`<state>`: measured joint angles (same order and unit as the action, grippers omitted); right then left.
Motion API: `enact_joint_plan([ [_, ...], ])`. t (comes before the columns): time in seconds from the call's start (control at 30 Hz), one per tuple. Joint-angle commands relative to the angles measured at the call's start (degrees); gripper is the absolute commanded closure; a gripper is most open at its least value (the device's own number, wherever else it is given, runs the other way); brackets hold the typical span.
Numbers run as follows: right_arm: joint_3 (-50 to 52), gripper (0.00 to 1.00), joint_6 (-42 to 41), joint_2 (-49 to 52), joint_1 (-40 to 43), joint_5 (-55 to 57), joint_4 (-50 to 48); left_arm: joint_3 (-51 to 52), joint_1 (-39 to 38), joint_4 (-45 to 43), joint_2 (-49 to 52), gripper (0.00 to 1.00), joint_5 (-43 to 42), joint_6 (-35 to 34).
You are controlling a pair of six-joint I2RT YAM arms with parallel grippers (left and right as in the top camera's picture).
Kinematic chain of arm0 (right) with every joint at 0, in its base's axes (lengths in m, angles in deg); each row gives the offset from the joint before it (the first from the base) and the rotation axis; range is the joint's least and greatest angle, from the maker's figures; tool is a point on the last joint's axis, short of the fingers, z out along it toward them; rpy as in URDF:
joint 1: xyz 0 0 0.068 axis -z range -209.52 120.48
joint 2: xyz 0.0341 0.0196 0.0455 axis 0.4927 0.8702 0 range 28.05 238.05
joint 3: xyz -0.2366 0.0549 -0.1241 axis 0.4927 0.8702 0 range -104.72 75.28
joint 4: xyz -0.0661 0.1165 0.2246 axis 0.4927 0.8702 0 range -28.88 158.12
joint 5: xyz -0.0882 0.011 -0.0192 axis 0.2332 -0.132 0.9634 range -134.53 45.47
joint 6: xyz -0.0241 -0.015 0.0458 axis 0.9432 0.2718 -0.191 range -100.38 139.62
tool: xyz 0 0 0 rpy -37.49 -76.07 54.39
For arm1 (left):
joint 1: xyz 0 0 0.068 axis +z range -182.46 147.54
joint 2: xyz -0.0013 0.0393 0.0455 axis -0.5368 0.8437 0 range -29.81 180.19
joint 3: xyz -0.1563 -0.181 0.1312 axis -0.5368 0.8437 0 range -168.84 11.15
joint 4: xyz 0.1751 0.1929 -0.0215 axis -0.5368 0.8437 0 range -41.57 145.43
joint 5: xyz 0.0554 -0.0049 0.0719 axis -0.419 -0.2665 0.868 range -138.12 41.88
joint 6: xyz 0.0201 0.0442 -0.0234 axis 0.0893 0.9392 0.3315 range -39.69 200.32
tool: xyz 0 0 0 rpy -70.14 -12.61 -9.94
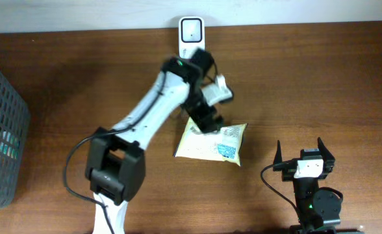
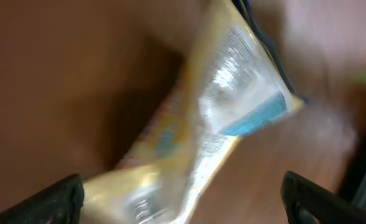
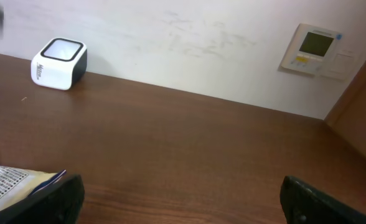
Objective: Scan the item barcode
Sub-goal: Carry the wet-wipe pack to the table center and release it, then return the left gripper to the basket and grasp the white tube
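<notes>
The snack packet (image 1: 214, 143) lies flat on the brown tabletop (image 1: 321, 78), near the middle, with its printed back side facing up. It is yellow and white, and it has a small blue patch close to its right lower corner. In the left wrist view the packet (image 2: 226, 112) is blurred and fills the centre, so the print cannot be read.

The left fingers (image 1: 204, 120) hang just over the upper left edge of the packet. In the wrist view these fingers (image 2: 52, 199) stand spread wide, one in each lower corner, and they pinch nothing. Whether they touch the packet I cannot tell.

The white scanner (image 1: 191, 32) stands at the far edge of the tabletop, against the wall, behind the left arm and apart from the packet.

The right fingers (image 1: 322, 151) are at the near right side, well apart from the packet, also spread and empty. From the right wrist, one corner of the packet (image 3: 9, 180) shows at the lower left and the scanner (image 3: 58, 63) further back.

A grey basket (image 1: 2, 130) stands at the left edge.
</notes>
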<state>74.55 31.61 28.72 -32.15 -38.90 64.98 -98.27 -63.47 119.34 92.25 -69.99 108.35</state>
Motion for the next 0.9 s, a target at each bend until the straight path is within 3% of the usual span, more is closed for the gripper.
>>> enact_joint_plan([
  [0.0, 0.42, 0.01, -0.20, -0.31, 0.46, 0.87, 0.26, -18.29, 7.93, 4.92, -0.79, 0.01, 6.84, -8.26],
  [0.17, 0.42, 0.01, -0.20, -0.31, 0.46, 0.87, 0.24, -46.07, 24.87, 12.50, -0.79, 0.01, 19.76, -24.44],
  [0.2, 0.42, 0.01, -0.20, -0.31, 0.46, 0.87, 0.26, -54.36, 34.95, 15.54, -0.79, 0.01, 22.14, -30.60],
  [0.27, 0.42, 0.01, -0.20, -0.31, 0.46, 0.87, 0.26, -57.96, 42.45, 17.79, -0.79, 0.01, 22.34, -33.57],
  [0.4, 0.42, 0.01, -0.20, -0.31, 0.46, 0.87, 0.26, -59.17, 57.99, 21.64, -0.76, 0.01, 23.67, -38.07],
  [0.5, 0.42, 0.01, -0.20, -0.31, 0.46, 0.87, 0.26, -59.14, 64.96, 22.58, -0.76, 0.01, 24.28, -38.03],
  [0.73, 0.42, 0.01, -0.20, -0.31, 0.46, 0.87, 0.26, -58.45, 72.76, 22.95, 0.85, 0.02, 24.85, -38.07],
  [0.87, 0.42, 0.01, -0.20, -0.31, 0.46, 0.87, 0.26, -51.49, 74.36, 21.92, 1.09, 0.00, 24.65, -37.13],
])
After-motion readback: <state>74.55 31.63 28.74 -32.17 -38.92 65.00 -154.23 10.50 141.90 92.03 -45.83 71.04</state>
